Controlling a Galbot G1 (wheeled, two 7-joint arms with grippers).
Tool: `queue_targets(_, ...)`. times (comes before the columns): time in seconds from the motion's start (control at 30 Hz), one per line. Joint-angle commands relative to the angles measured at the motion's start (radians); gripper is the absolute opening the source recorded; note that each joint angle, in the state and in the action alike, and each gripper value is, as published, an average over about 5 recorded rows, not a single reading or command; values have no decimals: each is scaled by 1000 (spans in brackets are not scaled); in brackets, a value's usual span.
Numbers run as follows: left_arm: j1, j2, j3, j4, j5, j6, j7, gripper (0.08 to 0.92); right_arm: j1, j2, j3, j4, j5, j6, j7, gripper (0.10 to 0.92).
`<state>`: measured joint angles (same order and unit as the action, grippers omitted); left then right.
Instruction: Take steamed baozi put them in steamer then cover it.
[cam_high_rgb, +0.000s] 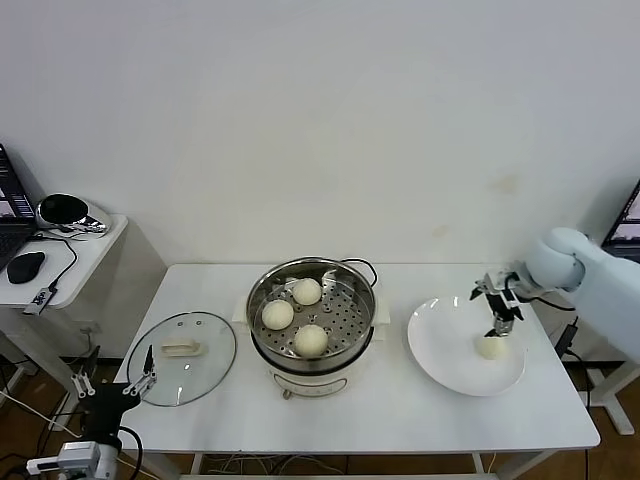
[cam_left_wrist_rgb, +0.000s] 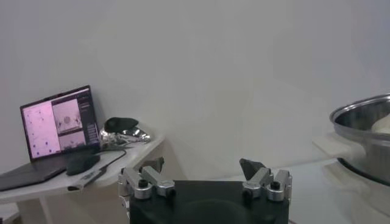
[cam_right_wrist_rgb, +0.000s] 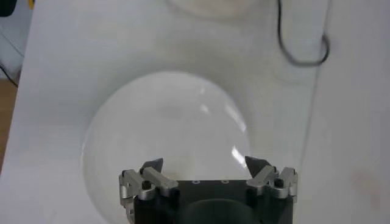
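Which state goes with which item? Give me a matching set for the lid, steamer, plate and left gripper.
Things:
1. cover
2. steamer
3. white plate
4. left gripper

States:
A. holds one baozi, with the open right gripper just above it
B. holds three baozi on its perforated tray
C. open, raised at the table's left front edge, beside the glass lid
D. lying flat on the table, left of the pot

Pairs: 1-D, 2-B, 3-A, 4-C
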<state>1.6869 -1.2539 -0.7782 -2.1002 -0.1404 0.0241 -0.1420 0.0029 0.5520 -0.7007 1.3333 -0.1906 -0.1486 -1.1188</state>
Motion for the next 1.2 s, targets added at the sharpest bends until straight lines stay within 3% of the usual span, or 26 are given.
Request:
queue_targets(0.03, 5, -1, -8, -8, -2, 1, -1, 823, -246, 64, 224, -177, -144, 48, 4, 823)
queue_targets(0.33, 10, -6, -14, -7, -4, -1, -1, 823, -232, 160, 228, -295, -196, 55, 12, 823)
queue_targets(0.9, 10, -6, -16, 5, -4, -2, 0, 823, -227, 227, 244, -373, -248, 46, 20, 817)
queue_targets(1.2, 9, -8, -15, 6, -4, -4, 0, 823, -219, 218, 244, -363, -251, 49, 11, 693)
